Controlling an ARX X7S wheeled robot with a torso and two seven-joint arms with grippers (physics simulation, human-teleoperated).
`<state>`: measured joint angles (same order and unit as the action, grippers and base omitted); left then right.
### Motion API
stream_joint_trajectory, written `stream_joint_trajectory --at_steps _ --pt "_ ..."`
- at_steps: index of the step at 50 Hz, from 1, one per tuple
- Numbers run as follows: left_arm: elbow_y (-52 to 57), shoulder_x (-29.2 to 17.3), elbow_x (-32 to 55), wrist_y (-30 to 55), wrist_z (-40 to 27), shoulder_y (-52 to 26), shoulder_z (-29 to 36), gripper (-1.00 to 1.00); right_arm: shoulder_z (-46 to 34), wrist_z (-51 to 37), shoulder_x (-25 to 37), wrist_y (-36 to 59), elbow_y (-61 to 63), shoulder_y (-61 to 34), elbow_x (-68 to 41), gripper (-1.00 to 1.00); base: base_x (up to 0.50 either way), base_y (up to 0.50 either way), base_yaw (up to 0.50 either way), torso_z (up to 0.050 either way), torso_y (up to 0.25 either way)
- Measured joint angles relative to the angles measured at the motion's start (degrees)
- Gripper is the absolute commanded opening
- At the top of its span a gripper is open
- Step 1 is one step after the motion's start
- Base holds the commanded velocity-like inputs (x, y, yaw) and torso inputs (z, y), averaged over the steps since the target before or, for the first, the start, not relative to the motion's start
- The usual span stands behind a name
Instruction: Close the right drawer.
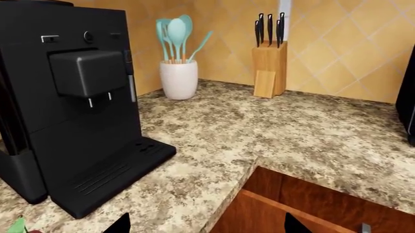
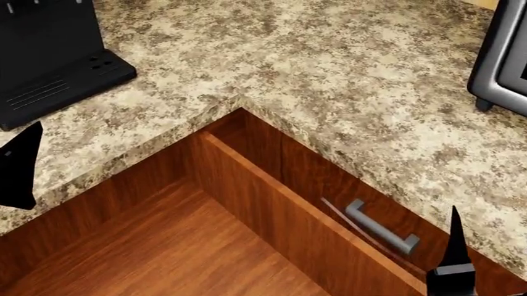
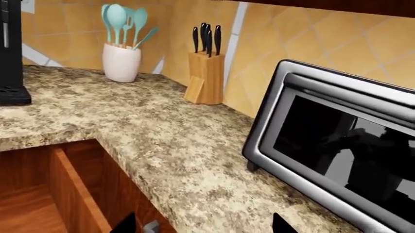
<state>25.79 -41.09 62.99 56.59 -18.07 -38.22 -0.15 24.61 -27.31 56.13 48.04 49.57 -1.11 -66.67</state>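
Observation:
The right drawer [image 2: 157,246] is a deep reddish-brown wooden box. It stands pulled out below the counter corner, and one wall [image 2: 288,216] runs diagonally. A short grey bar handle [image 2: 379,227] sits on the wood panel under the right counter edge. The drawer also shows in the left wrist view [image 1: 292,204] and the right wrist view [image 3: 71,194]. My left gripper [image 1: 207,225] is open and empty over the counter edge. My right gripper [image 3: 204,225] is open and empty, with the handle [image 3: 150,226] beyond its fingers. One left finger [image 2: 21,166] and one right finger [image 2: 453,246] show in the head view.
A black coffee machine [image 1: 71,97] stands on the granite counter [image 2: 329,74] at the left. A steel toaster oven [image 3: 337,145] stands at the right. A white jar of teal utensils [image 1: 178,77] and a wooden knife block [image 1: 269,70] stand at the tiled back wall.

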Motion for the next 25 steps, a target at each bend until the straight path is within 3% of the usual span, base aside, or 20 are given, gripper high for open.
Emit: stream_joint_trajectory --at_steps 9,25 --pt "0.0 -0.1 0.1 -0.2 0.1 0.1 0.0 1.0 9.1 6.8 -3.6 -1.0 1.7 11.9 3.4 1.0 0.0 0.0 0.0 0.0 0.0" --pt "0.0 -0.1 0.1 -0.7 0.3 0.6 0.2 1.0 14.2 23.1 -13.2 -9.5 2.3 31.9 17.8 1.0 0.0 0.0 0.0 0.0 0.0"
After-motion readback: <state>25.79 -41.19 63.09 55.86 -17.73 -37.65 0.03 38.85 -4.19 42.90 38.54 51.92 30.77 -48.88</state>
